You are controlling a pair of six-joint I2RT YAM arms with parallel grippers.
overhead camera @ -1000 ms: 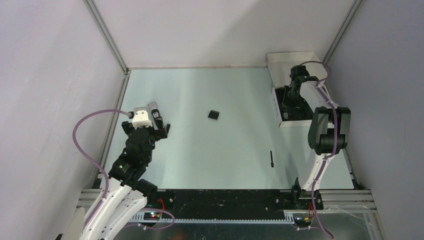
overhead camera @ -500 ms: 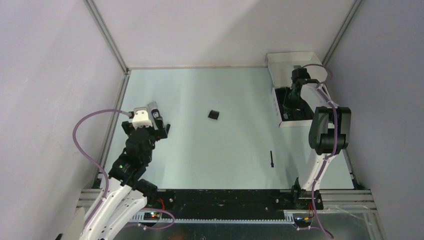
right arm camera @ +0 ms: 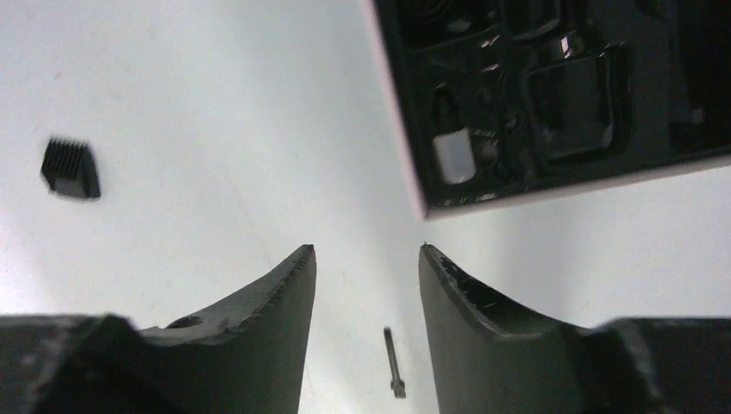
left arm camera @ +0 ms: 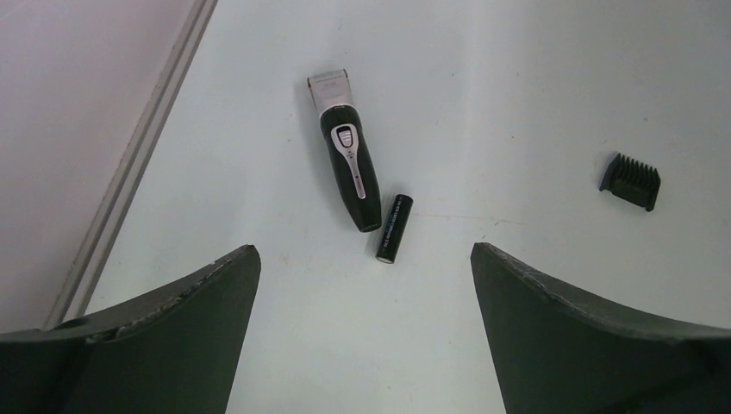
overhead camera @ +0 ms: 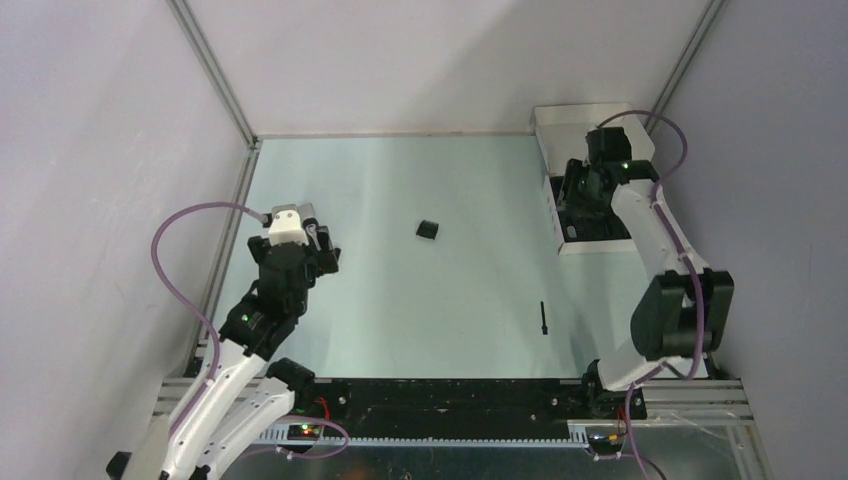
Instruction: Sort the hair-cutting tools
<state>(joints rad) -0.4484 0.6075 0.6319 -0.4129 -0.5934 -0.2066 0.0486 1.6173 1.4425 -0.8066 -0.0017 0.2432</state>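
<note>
The silver-grey and black hair clipper lies on the table near the left rail, with a short black cylinder beside its lower end. Short of both hangs my left gripper, wide open and empty. A black comb attachment sits mid-table, also seen in the wrist views. The thin stick brush lies front right; it shows far below between the right fingers. My right gripper is over the box's black tray, its jaws open and empty.
The white box with the black moulded tray stands at the back right against the wall; its lid is upright behind it. Metal frame rails run along the table's left and right sides.
The right gripper went from shut to open over the tray, and that arm's elbow swung down and to the right. The left arm shifted slightly forward, still open.
</note>
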